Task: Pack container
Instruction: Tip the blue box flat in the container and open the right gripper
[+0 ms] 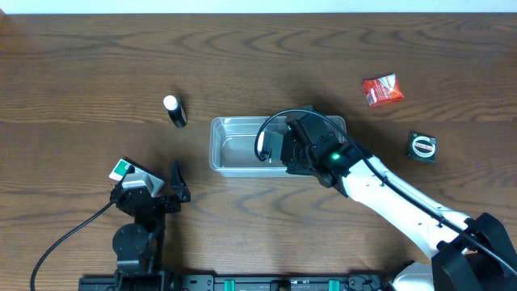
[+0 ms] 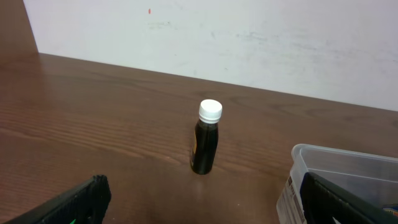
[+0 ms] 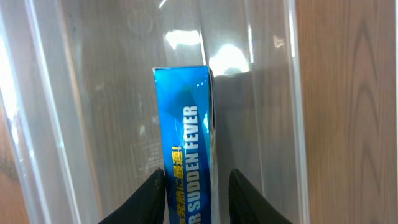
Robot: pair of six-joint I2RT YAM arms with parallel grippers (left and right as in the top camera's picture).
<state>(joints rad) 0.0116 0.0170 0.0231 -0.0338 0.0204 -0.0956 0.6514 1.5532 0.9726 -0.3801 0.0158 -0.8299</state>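
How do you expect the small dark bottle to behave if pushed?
The bottle stands upright, tall on a narrow base, so a high push would probably topple it. Its round body would then likely roll. It looks small, so probably light.

From above, the black-and-white right arm [image 1: 355, 166] blocks the right half of the clear plastic tub [image 1: 234, 145]. In the right wrist view, the blue cardboard box [image 3: 185, 155] runs off the bottom edge, lettering cut short.

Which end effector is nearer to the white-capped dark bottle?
Left. The left end effector faces the bottle from the near side; the right end effector is farther off, over the container.
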